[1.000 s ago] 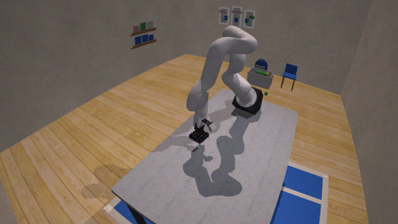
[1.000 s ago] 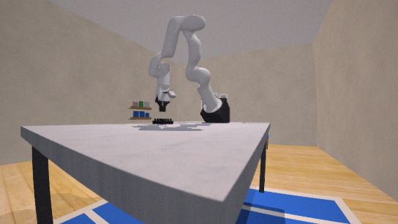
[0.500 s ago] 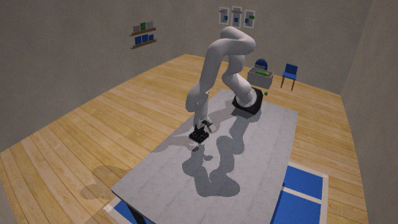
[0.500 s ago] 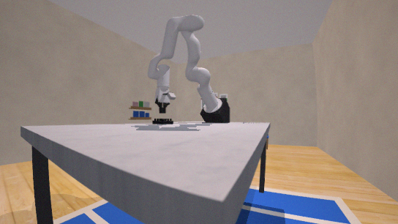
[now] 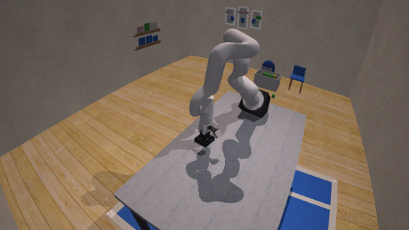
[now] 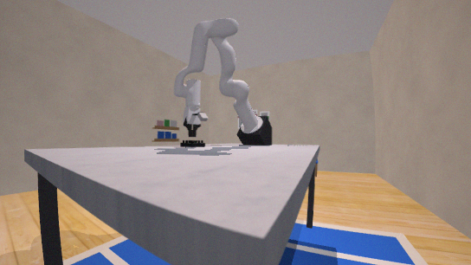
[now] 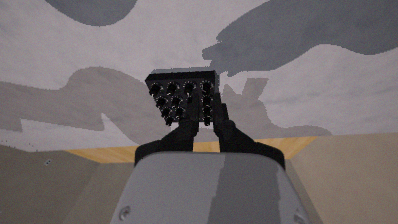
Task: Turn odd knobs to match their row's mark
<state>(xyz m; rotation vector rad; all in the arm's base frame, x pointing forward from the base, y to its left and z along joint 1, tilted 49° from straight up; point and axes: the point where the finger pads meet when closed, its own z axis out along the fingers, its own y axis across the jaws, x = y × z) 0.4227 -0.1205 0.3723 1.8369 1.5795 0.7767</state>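
The black knob box [image 5: 203, 143] stands on the grey table near its left edge. It also shows in the exterior view [image 6: 192, 143] and in the wrist view [image 7: 182, 95], where its rows of small black knobs are too small to read. My gripper [image 7: 206, 101] points straight down over the box's right-hand column of knobs as the wrist camera sees it, close above the box top. Its fingers stand a narrow gap apart, with knobs visible between them, and grip nothing. The gripper also shows in the top and exterior views [image 5: 205, 132] [image 6: 191, 132].
The arm's base [image 5: 255, 103] sits at the far end of the table. The table's left edge [image 7: 200, 146] lies close to the box. A grey bin [image 5: 267, 79] and a blue chair [image 5: 298, 76] stand on the floor behind.
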